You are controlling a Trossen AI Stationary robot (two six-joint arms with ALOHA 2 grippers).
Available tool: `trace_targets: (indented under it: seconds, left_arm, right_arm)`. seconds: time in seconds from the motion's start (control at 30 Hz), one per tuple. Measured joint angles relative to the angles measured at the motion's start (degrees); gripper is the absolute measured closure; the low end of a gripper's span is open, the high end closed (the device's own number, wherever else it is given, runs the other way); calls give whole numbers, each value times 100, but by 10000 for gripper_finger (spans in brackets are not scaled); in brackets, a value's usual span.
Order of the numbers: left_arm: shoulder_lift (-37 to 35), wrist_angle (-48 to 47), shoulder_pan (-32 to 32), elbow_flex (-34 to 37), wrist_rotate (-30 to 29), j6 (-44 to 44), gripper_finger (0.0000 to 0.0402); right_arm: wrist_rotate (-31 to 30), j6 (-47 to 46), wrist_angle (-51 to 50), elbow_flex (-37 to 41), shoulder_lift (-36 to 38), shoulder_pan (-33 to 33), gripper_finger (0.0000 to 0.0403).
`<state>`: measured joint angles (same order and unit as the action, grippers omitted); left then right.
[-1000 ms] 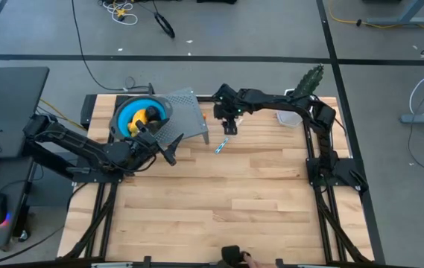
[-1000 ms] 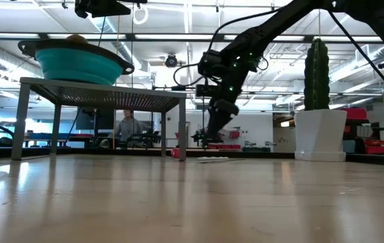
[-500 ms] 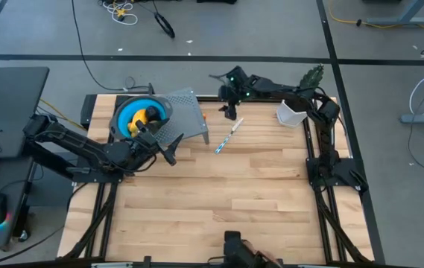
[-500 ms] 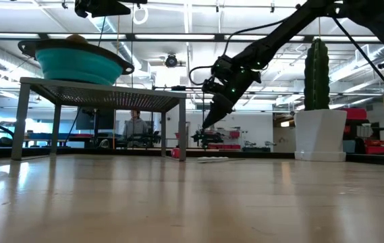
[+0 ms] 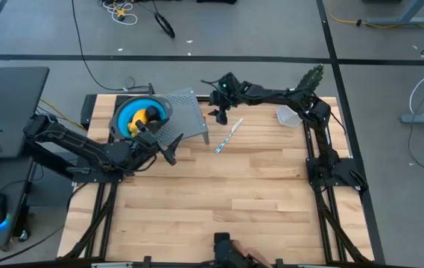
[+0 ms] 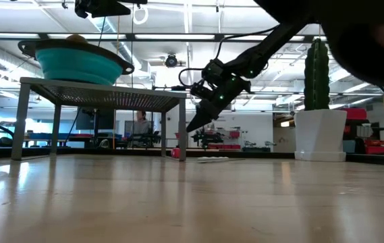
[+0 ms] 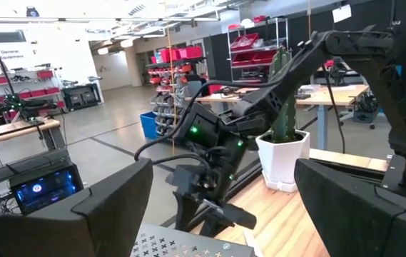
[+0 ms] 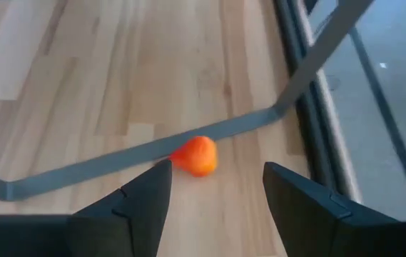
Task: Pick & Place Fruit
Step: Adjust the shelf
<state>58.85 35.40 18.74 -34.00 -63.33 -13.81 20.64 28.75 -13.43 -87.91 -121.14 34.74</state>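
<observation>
A small orange fruit point(image 8: 197, 155) lies on the wooden table against the foot bar point(image 8: 81, 171) of a grey perforated stand point(image 5: 185, 112); the low view shows it by the stand's right leg point(image 6: 175, 153). My right gripper point(image 8: 217, 178) is open and slants down toward this fruit, a little short of it point(image 6: 192, 125). A blue bowl point(image 5: 138, 115) on the stand holds a yellow-orange fruit point(image 5: 150, 115). My left gripper point(image 5: 171, 151) waits open in front of the stand, level, with nothing between its fingers point(image 7: 222, 175).
A knife with a blue-and-white handle lies on the table right of the stand. A green cactus in a white pot point(image 6: 318, 121) stands at the far right corner. The stand's leg point(image 8: 317, 50) and the table's far edge lie close beside the orange fruit.
My right gripper has moved toward the table's far left, to the stand's right leg, and has tipped from pointing straight down to slanting down toward the orange fruit. Its fingers have stayed open.
</observation>
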Motion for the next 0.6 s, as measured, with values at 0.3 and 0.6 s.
trace_targets:
  seconds: [0.3, 0.6]
  left_arm:
    - [0, 0, -4, 0, 0, 7, 52]
    - [0, -72, -4, -1, -46, -36, 52]
  right_arm:
    - [189, -151, -226, -51, -4, 9, 172]
    - [223, -129, -1431, -53, 610, -11, 172]
